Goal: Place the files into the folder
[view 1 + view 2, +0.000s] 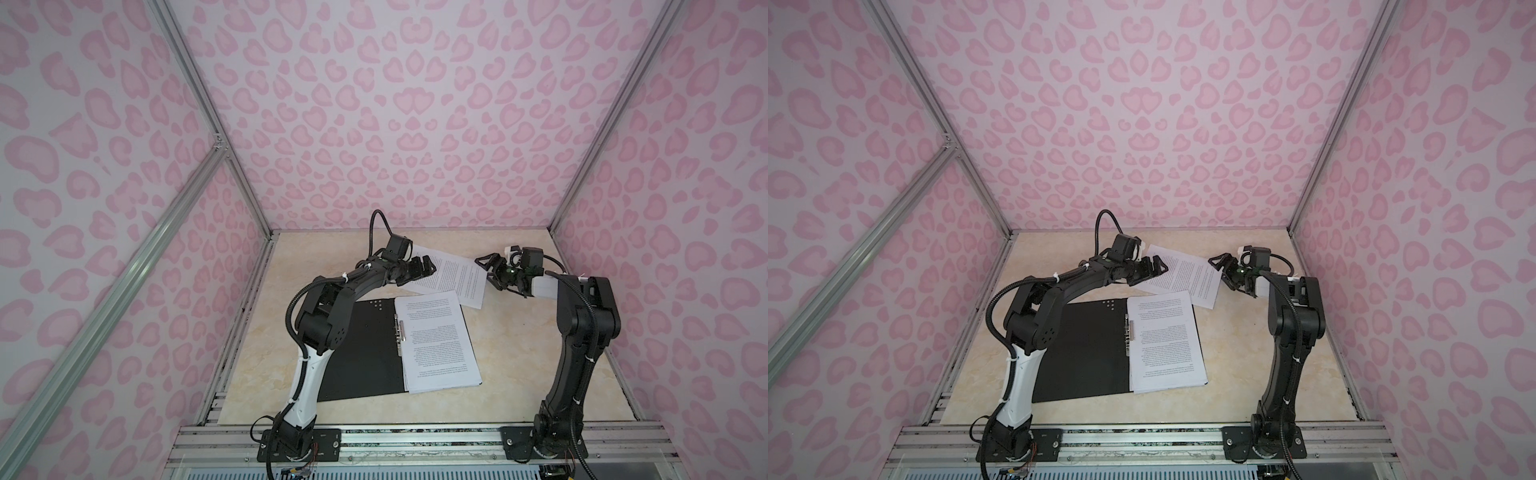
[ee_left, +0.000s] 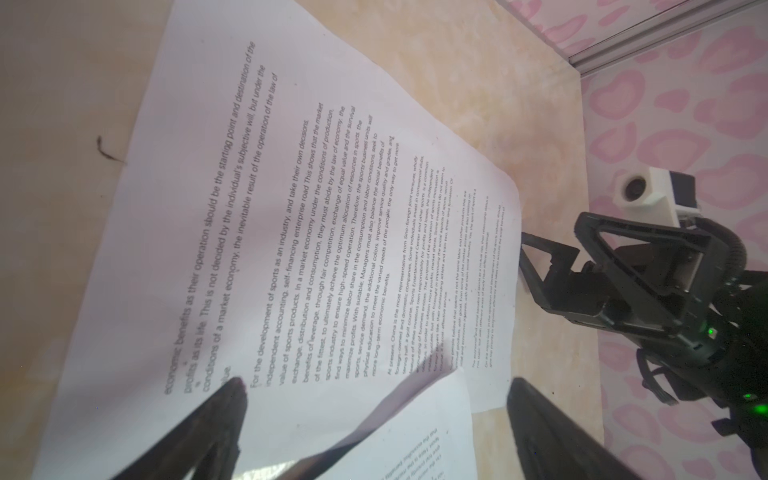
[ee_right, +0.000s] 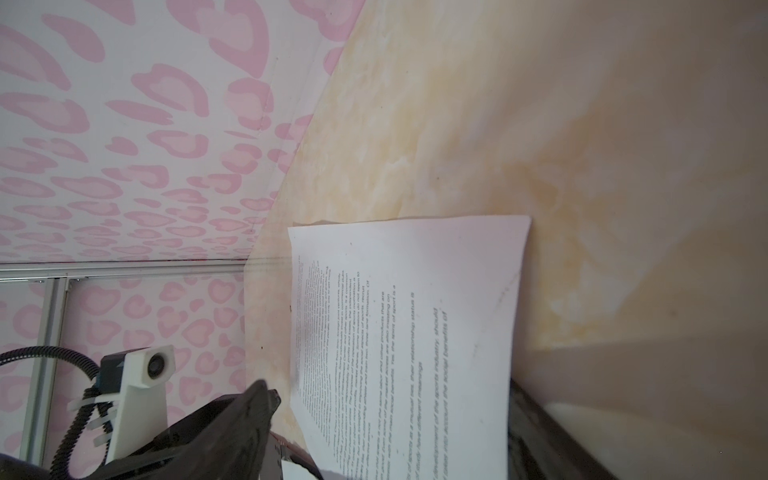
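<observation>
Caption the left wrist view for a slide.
Open left pincer hovers above a loose printed sheet on the beige table, with the open right pincer at the sheet's opposite edge.

folder (image 1: pixel 365 353): open flat | stack (image 1: pixel 436 340): on its right half | loose sheet (image 1: pixel 457 278): beyond, askew

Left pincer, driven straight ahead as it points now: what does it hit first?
The left pincer would likely meet the loose printed sheet first, lying just ahead; the right pincer faces it beyond the sheet's far edge. Tilt is hard to judge.
</observation>
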`<action>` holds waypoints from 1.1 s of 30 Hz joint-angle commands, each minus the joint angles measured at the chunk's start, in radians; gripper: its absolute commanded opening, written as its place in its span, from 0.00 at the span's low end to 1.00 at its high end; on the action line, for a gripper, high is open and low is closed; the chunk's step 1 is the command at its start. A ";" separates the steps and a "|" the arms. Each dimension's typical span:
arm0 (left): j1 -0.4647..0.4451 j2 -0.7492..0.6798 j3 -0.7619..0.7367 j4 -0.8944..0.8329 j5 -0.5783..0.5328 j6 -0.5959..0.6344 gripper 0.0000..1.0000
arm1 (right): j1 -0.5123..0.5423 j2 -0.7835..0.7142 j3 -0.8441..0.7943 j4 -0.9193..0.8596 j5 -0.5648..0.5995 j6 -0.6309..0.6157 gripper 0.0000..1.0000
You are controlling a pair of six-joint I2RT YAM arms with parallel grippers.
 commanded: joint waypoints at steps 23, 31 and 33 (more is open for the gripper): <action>0.014 0.031 0.028 0.032 0.066 -0.027 0.99 | 0.040 -0.039 0.005 -0.089 0.035 -0.022 0.26; 0.013 -0.121 -0.034 0.229 0.040 0.161 0.98 | 0.057 -0.097 0.011 -0.150 0.061 -0.039 0.00; 0.010 -0.180 -0.086 0.335 0.015 0.229 0.98 | 0.056 -0.112 0.001 -0.147 0.059 -0.029 0.00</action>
